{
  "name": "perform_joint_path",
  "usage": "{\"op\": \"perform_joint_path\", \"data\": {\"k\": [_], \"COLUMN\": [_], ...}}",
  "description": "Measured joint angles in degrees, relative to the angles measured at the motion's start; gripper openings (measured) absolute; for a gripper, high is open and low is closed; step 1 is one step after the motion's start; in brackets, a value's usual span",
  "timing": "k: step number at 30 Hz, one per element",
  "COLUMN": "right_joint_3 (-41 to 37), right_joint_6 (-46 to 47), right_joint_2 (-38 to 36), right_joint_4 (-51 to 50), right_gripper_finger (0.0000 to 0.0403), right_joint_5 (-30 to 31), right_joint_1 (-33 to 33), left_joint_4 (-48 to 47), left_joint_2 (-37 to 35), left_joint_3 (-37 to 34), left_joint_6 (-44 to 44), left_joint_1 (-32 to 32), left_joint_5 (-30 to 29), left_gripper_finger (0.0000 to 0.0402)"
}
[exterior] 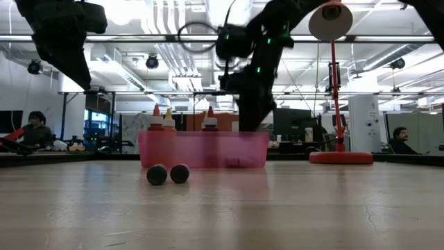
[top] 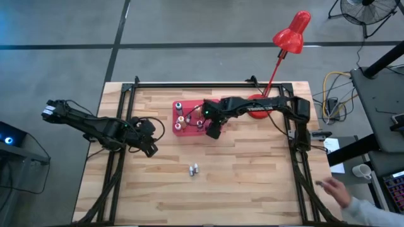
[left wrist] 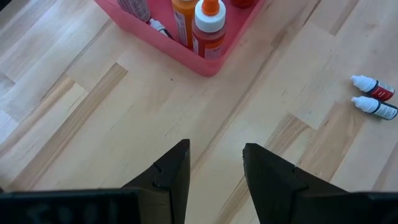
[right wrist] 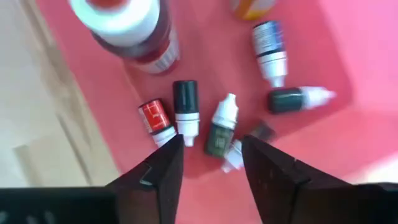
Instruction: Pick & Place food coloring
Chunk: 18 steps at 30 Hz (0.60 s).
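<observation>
The red tray [top: 187, 129] sits mid-table, toward the far edge. Several tiny dropper bottles [right wrist: 222, 127] lie on their sides on its floor, dark, red and white-capped. Two more small bottles [top: 194, 168] lie on the bare wood nearer the near edge, side by side [left wrist: 375, 98], and show end-on in the low view [exterior: 168, 174]. My right gripper [right wrist: 211, 140] hovers open over the tray's right near corner [top: 213, 131], fingers pointing down above the lying bottles. My left gripper [left wrist: 216, 148] is open over bare wood left of the tray [top: 151, 148].
Larger orange-and-white bottles [left wrist: 208, 28] stand upright in the tray's left part. A red desk lamp's base [top: 257, 107] sits right of the tray, behind my right arm. A person's hand [top: 334, 189] shows off the table's right near corner. Bare wood lies along the near edge.
</observation>
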Motion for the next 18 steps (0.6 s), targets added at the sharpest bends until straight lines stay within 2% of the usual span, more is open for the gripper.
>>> {"op": "perform_joint_path", "data": {"k": [2, 5, 8, 12, 15, 18], "right_joint_3": [1.2, 2.0, 2.0, 1.0, 0.7, 0.5], "right_joint_6": [2.0, 4.3, -1.5, -11.1, -10.4, -6.0], "right_joint_2": [-2.2, -6.7, -9.7, -8.7, -7.7, -6.6], "right_joint_4": [-1.8, 0.7, 4.6, 1.8, -1.2, -7.6], "right_gripper_finger": [0.0166, 0.0175, 0.0178, 0.0175, 0.017, 0.0166], "right_joint_5": [-0.1, -0.9, -2.2, -2.8, -2.1, -1.9], "right_joint_1": [-0.1, 2.0, 7.4, 15.0, 18.9, 21.9], "left_joint_4": [0.0, 0.0, 0.0, 0.2, 0.2, 0.2], "left_joint_2": [0.0, 0.0, 0.0, 0.0, 0.0, 0.0], "left_joint_3": [0.0, 0.0, 0.0, 0.0, 0.0, 0.0], "left_joint_6": [0.0, 0.0, 0.0, 0.0, 0.1, 0.1], "left_joint_1": [0.0, 0.0, 0.0, 0.0, 0.0, 0.0], "left_joint_5": [0.0, 0.0, 0.0, 0.0, 0.0, 0.0], "left_gripper_finger": [0.0122, 0.0122, 0.0122, 0.0122, 0.0122, 0.0122]}}
